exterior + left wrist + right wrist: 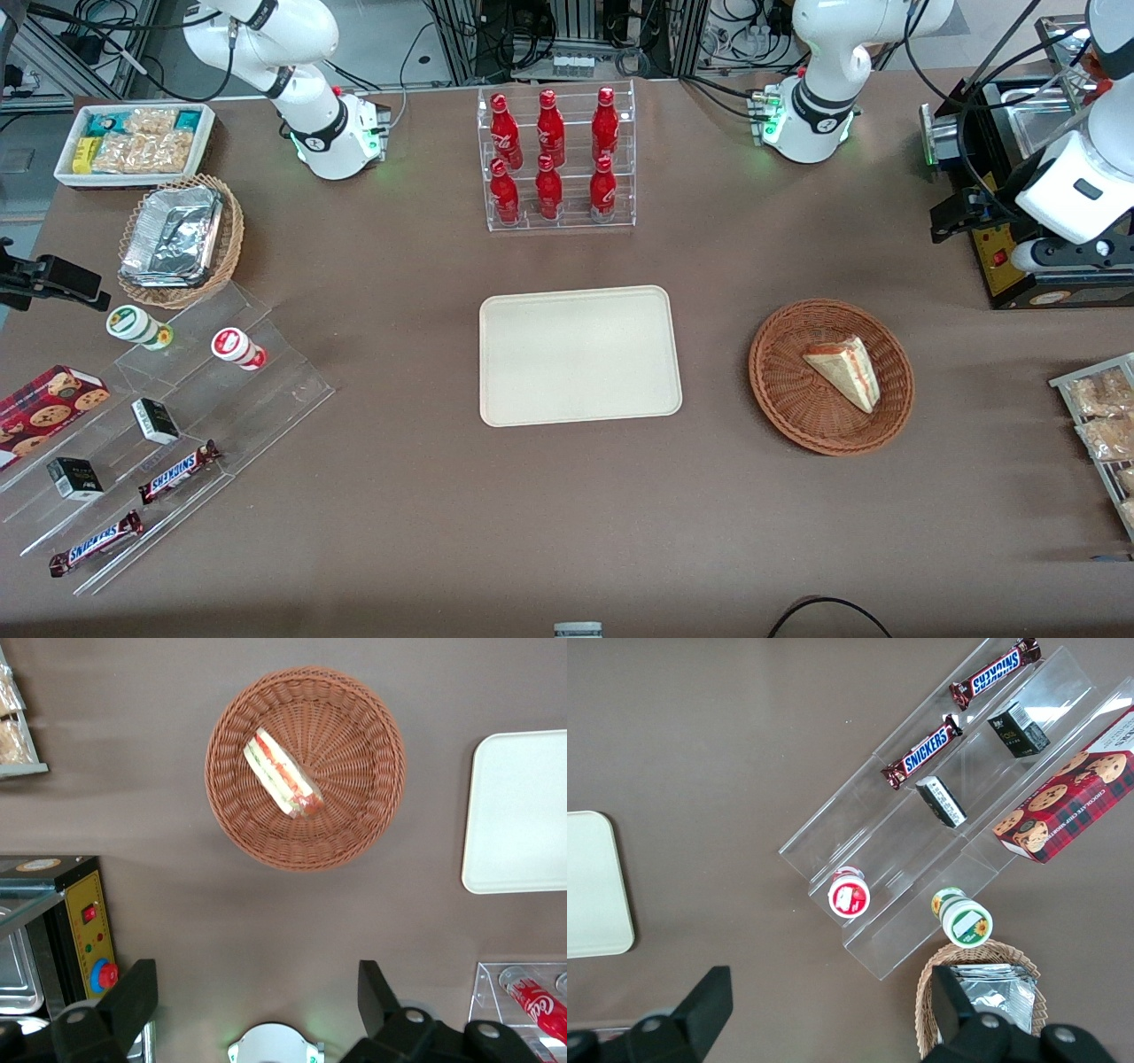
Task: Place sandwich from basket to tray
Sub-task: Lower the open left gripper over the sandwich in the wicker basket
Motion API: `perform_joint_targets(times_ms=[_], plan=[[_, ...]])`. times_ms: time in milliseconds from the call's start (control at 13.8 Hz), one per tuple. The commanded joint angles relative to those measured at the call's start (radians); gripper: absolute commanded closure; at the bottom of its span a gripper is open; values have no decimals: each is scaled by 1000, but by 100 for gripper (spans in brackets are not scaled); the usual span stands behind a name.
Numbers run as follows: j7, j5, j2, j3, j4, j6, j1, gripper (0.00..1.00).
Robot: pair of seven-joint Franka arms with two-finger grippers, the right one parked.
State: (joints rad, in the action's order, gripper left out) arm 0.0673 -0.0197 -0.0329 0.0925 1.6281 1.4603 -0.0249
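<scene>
The sandwich (pixel 844 369), a pale wedge with red and green filling, lies in the round reddish-brown wicker basket (pixel 780 390). In the left wrist view the sandwich (pixel 283 775) rests slightly off the middle of the basket (pixel 354 815). The cream tray (pixel 580 354) sits flat beside the basket, toward the parked arm's end, with nothing on it; one end of the tray (pixel 518 815) shows in the wrist view. My left gripper (pixel 959 215) hangs high above the table, farther from the front camera than the basket. The gripper (pixel 257 992) is open, with table and part of a white robot arm's base showing between its fingers.
A black machine (pixel 1028 266) with a red switch stands beside the gripper at the working arm's end. A clear rack of red bottles (pixel 554 159) stands farther back than the tray. Bagged pastries (pixel 1103 416) lie at the table edge near the basket.
</scene>
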Motion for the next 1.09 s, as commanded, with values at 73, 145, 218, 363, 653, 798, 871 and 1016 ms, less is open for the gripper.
perform_joint_targets(times_ms=[73, 145, 218, 363, 653, 798, 871, 1016], plan=[[-18, -16, 7, 7, 13, 32, -12, 0], [-18, -16, 17, 7, 13, 37, -12, 0], [-18, -14, 36, 7, 13, 44, -12, 0], [-18, -9, 44, 7, 65, 105, -12, 0], [-17, -11, 45, 9, 257, 320, -9, 0], [-9, -11, 71, 9, 332, 423, -7, 0], [-4, -11, 82, 9, 373, 493, -6, 0], [2, -13, 87, 9, 461, 628, -6, 0]])
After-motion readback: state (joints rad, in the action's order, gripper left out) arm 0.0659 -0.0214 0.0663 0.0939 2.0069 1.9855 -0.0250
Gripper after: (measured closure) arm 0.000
